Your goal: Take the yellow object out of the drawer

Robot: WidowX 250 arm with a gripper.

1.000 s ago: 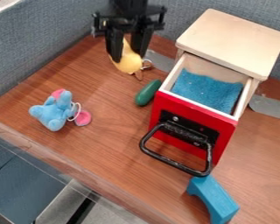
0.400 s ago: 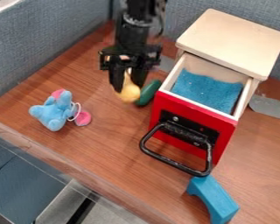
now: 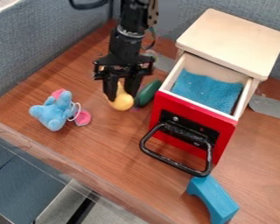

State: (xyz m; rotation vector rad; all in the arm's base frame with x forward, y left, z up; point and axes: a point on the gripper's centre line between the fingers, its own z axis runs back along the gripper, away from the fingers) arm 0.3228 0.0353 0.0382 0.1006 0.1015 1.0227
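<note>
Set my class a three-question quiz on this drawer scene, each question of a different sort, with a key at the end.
1. Multiple choice: what lies inside the drawer?
a) a green object
b) a blue cloth
c) a blue block

2. True or false: the drawer is pushed fully shut.

3. Fill in the colour: the pincer has the ______ toy between its fingers.

Key: 1 b; 2 false; 3 yellow.
</note>
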